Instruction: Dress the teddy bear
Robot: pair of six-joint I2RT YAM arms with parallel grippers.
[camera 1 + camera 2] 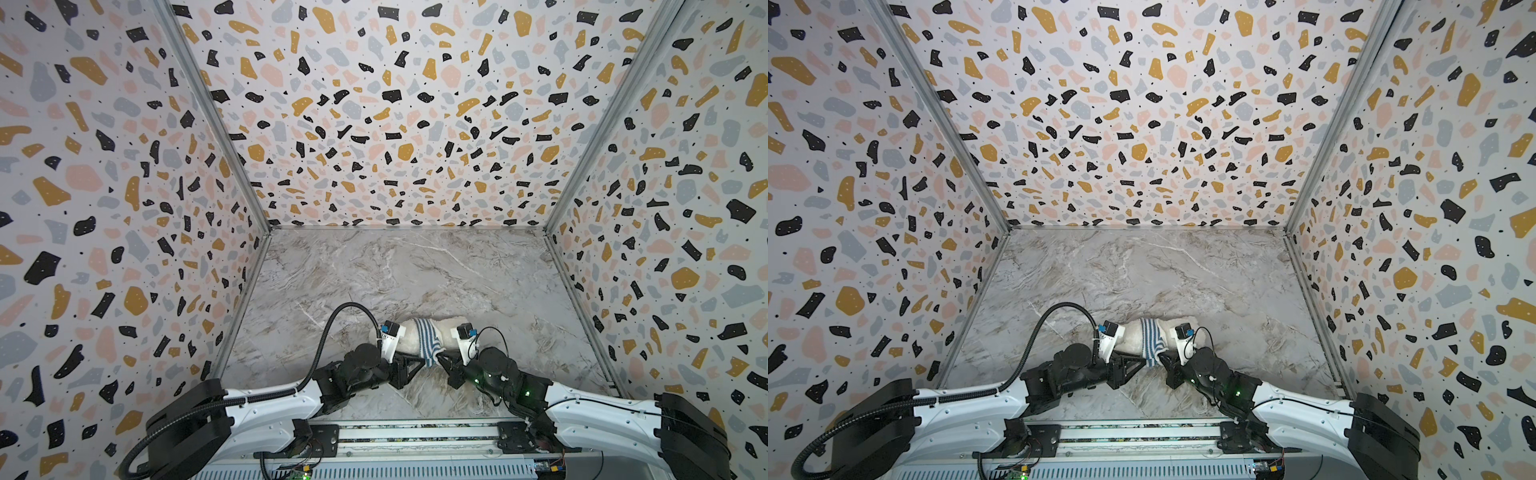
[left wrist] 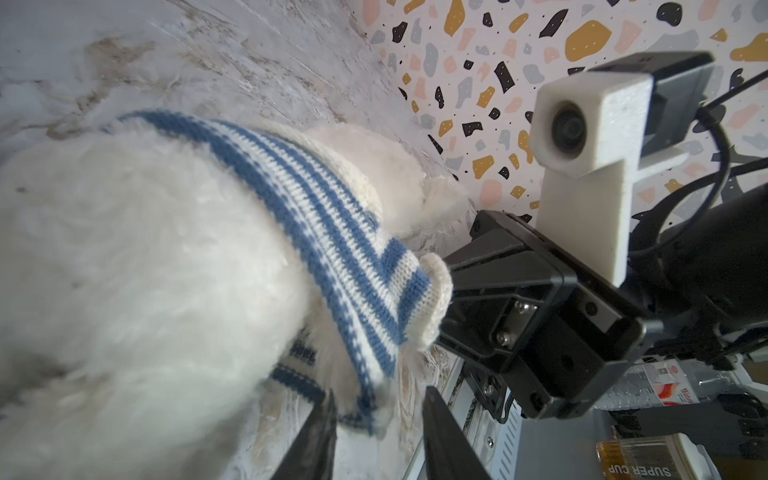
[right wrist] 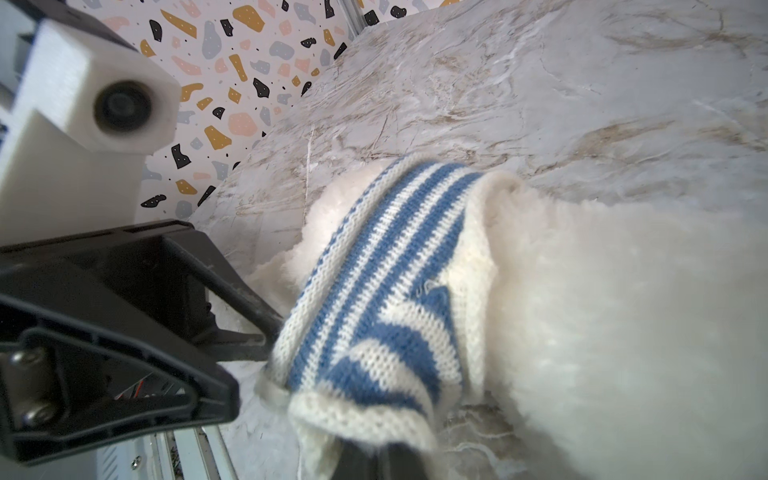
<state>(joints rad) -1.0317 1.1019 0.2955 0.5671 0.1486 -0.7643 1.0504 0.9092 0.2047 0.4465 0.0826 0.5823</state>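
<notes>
In both top views we count one bear [image 1: 410, 337] [image 1: 1131, 338], one shirt [image 1: 428, 338] [image 1: 1152, 338] and two grippers. The bear lies across the table [image 1: 415, 270] at its 6 o'clock end, its length running from 9 to 3. The shirt sits as a bunched band round its middle, with one corner drawn out toward 6. There the left gripper [image 1: 423, 365] comes in from 8 o'clock and the right gripper [image 1: 441, 357] from 4.

In the left wrist view we see one bear [image 2: 124, 270] in one shirt [image 2: 332, 249]. The left gripper [image 2: 378, 440] has its two fingers [image 2: 316, 436] apart, and the shirt's hem hangs in the gap.

In the right wrist view the shirt [image 3: 395, 270] wraps the bear [image 3: 602, 332]. Its cream hem is pinched in the right gripper [image 3: 378, 461], whose jaws are clamped together on it. The left gripper's tip [image 3: 270, 336] touches the shirt's other edge.
</notes>
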